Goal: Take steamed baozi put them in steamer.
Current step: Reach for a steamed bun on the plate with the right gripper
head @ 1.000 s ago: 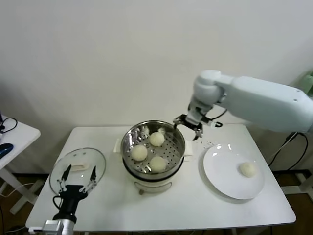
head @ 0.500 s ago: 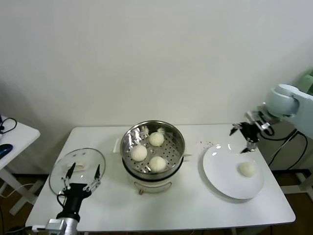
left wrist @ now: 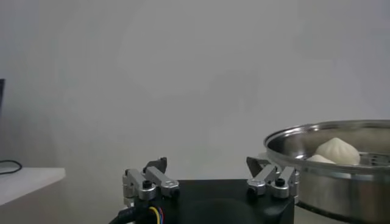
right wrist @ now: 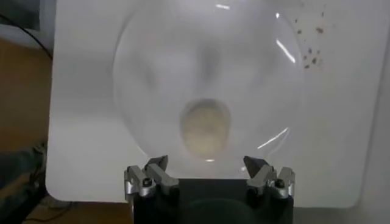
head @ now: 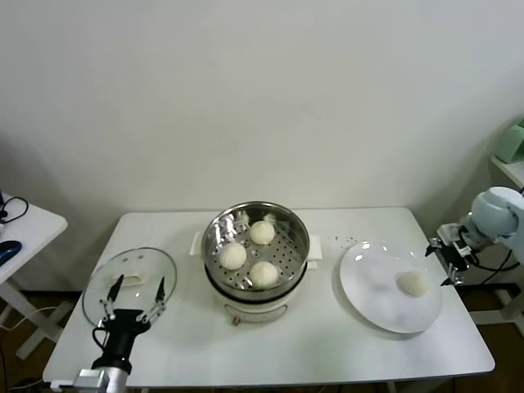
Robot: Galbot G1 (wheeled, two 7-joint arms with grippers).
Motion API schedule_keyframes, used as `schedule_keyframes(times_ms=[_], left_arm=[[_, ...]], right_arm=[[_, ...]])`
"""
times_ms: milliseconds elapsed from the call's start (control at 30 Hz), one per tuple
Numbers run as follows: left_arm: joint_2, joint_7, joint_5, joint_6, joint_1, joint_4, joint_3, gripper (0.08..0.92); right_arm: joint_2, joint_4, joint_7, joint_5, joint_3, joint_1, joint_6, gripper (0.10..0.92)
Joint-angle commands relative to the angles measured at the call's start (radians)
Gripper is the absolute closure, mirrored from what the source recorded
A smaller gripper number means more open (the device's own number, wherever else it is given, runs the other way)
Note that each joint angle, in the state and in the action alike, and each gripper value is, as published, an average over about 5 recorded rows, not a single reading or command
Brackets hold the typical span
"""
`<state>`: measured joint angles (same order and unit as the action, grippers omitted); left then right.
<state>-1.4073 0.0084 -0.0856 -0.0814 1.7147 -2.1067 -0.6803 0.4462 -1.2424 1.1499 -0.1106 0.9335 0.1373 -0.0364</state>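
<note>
- Steamer [head: 256, 246], taken as the landmark: a shiny perforated basket is seen on a white pot base near the middle of the white table [head: 270, 352]; three steamed baozi [head: 248, 253] are seen lying apart on its perforated floor.
- Fourth bun [head: 413, 283]: it is seen on the white plate [head: 368, 278], well to the robot's right of the steamer; it is untouched by any finger.
- Progress, as judged: three of four buns are placed; one is left to be grasped, carried to the steamer and set in the free part of the basket.
- Right gripper [head: 448, 260]: it is held beyond the plate's far side from the steamer, off the table edge; its fingers are spread apart and nothing is held between them.
- Left gripper [head: 131, 296]: it is parked well to the steamer's left, over the near rim of the glass lid [head: 129, 282]; its fingers are spread and empty.
- Right wrist view only: the last bun [right wrist: 206, 128] is shown between the lines of the spread fingertips and well beyond them; dark specks [right wrist: 309, 38] are shown on the table past the plate.
- Left wrist view only: the steamer's rim [left wrist: 329, 131] is shown side-on, with bun tops rising above it.
- Head view only: both arms, lid, steamer and plate are shown together; the bun count is given there.
</note>
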Motion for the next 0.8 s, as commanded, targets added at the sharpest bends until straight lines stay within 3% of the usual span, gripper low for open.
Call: schedule_keyframes(times_ms=[33,367,800], left_arm=[[-0.005,-0.001,0.005,0.004,-0.005,0.012,-0.002,0.177],[-0.005,-0.002,0.012,0.009,-0.016,0.025,-0.003,0.177],[-0.005,-0.002,0.014,0.011,-0.019,0.028,0.000,0.177]], right_arm=[[0.130,0.191,-0.027,-0.139,-0.220,-0.239,0.009,0.203],[0.230,0.270,-0.029,-0.163,-0.237,-0.254,0.027,0.203],[0.253,0.294,-0.016,-0.143,-0.240,-0.255,0.023,0.203]])
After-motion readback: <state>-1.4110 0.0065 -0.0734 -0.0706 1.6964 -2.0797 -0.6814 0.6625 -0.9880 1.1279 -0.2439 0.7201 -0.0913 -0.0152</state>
